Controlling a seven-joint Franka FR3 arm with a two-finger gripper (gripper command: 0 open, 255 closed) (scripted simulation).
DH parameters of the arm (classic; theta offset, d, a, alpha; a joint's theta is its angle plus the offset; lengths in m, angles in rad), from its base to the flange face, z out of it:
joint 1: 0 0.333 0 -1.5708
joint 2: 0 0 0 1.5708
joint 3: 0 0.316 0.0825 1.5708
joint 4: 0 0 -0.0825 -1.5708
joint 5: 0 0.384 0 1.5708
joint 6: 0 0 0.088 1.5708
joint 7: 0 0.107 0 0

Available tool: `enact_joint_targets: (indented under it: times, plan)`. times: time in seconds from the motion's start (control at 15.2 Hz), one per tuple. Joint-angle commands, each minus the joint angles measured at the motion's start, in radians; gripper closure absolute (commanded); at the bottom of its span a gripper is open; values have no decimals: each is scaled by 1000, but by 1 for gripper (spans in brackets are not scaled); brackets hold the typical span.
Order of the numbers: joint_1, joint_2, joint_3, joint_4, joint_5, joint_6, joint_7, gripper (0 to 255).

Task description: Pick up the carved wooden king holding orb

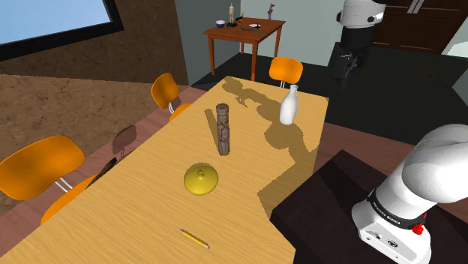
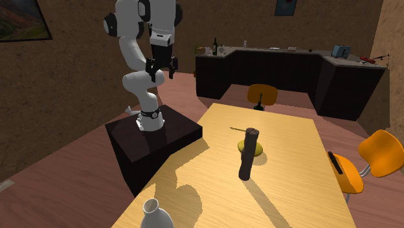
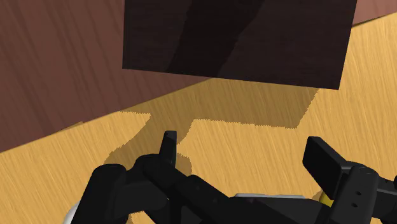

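Slim yellow pencil (image 1: 194, 238) lying nearest on the grained wooden table (image 1: 150, 214). Glossy yellow dome (image 1: 202, 180) sitting beyond. Dark brown carved wooden king (image 1: 223, 129) standing upright mid-table. Smooth white vase (image 1: 289, 105) standing farther. All-black gripper (image 1: 348, 73) hanging high, fingers spread apart, gripping nothing.

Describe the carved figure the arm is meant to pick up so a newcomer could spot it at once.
On the long light wooden table, look near the middle, between the white vase and the yellow dome. The carved figure stands upright there: the one tall, dark brown column, unlike its pale or low neighbours.
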Motion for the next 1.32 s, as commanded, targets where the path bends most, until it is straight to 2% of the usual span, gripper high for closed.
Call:
enact_joint_targets:
  times: [0.0, 0.59, 1.25]
  plan:
    - [0, 0, 0, 0, 0, 0, 0, 0]
    - [38, 259, 67, 44, 69, 254, 97, 0]
    - [69, 593, 131, 215, 93, 465, 191, 0]
